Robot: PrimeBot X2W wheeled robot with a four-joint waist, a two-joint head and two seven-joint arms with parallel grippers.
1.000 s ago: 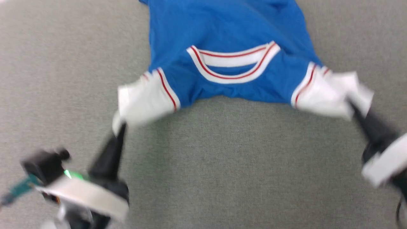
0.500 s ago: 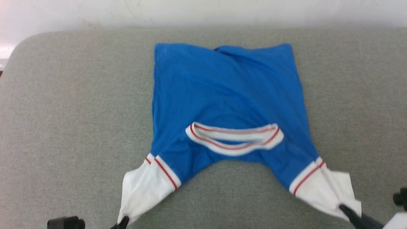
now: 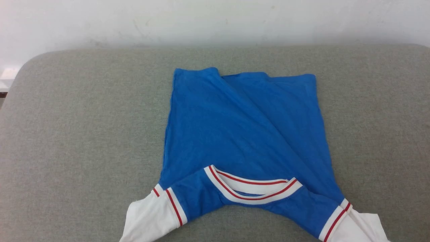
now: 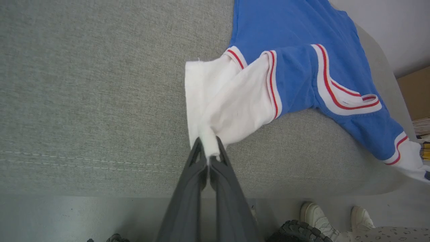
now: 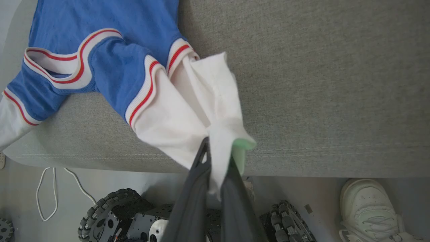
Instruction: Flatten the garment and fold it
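Observation:
The garment (image 3: 242,127), a royal-blue T-shirt with white sleeve ends and a red-and-white striped collar (image 3: 252,188), lies on the grey padded table (image 3: 84,134) with its collar toward me and its hem far. A diagonal crease crosses the body. In the left wrist view my left gripper (image 4: 210,153) is shut on the tip of one white sleeve (image 4: 231,104), pulled toward the table's near edge. In the right wrist view my right gripper (image 5: 216,158) is shut on the other white sleeve (image 5: 188,111), drawn over the near edge.
A pale wall (image 3: 215,23) runs behind the table. Below the near edge are my wheeled base (image 5: 134,215), a white cable (image 5: 50,191) on the floor and a person's white shoes (image 5: 369,205) (image 4: 322,215). A cardboard box (image 4: 415,94) stands past the table's end.
The head camera has tilted up, so the shirt sits lower in view and both grippers have dropped out of that picture. The sleeves stay gripped.

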